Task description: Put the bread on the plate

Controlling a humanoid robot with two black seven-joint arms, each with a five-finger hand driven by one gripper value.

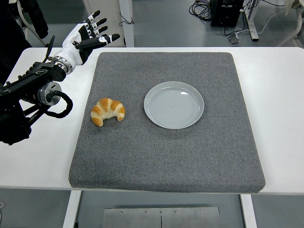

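Note:
A golden croissant (pixel 108 111) lies on the left part of the grey mat (pixel 166 156). An empty grey plate (pixel 174 104) sits on the mat to the croissant's right, a little apart from it. My left hand (pixel 90 35) is raised over the table's far left, beyond the mat's corner, fingers spread and holding nothing. It is well behind and left of the croissant. The right arm does not show.
The white table (pixel 280 90) extends past the mat on both sides. My left forearm (pixel 33 95) with a black cable loop lies over the table's left edge. Cables and table legs lie on the floor behind.

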